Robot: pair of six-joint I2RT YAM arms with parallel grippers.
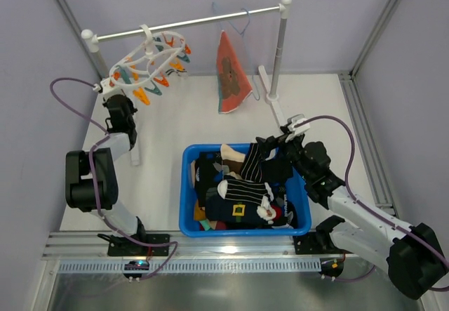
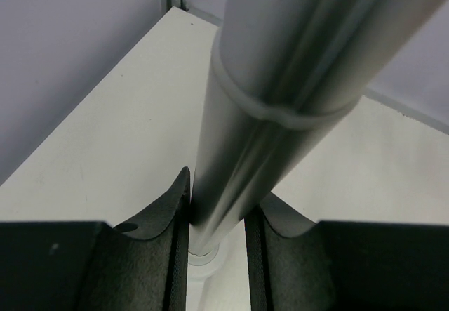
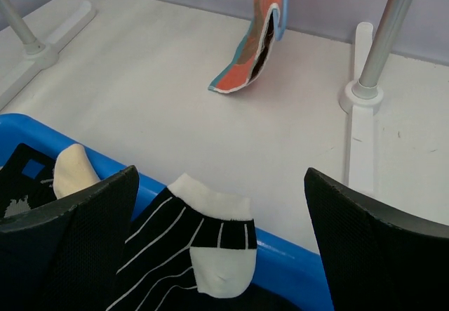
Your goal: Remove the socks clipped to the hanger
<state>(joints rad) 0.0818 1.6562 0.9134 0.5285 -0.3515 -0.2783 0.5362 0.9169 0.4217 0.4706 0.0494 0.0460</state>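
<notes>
The white ring hanger [image 1: 151, 62] with orange and teal pegs hangs from the rail at the upper left. I see a striped sock on its pegs. Several socks [image 1: 242, 192] lie heaped in the blue basket [image 1: 188, 184]. My left gripper [image 1: 119, 111] is at the rack's left post, below the hanger. In the left wrist view it [image 2: 223, 184] is shut on the grey post [image 2: 280, 79], which fills the gap between the fingers. My right gripper [image 1: 284, 142] is open and empty over the basket's far rim [image 3: 295, 258]. Between its fingers [image 3: 221, 174] a black striped sock [image 3: 210, 255] with cream toe drapes over the rim.
An orange bear-print cloth [image 1: 230, 76] hangs from a pale-blue wire hanger [image 1: 235, 20] on the rail [image 1: 210, 17]; it also shows in the right wrist view [image 3: 256, 51]. The rack's right post [image 1: 278, 51] and its foot [image 3: 361, 93] stand behind the basket. Pale lavender walls enclose the table.
</notes>
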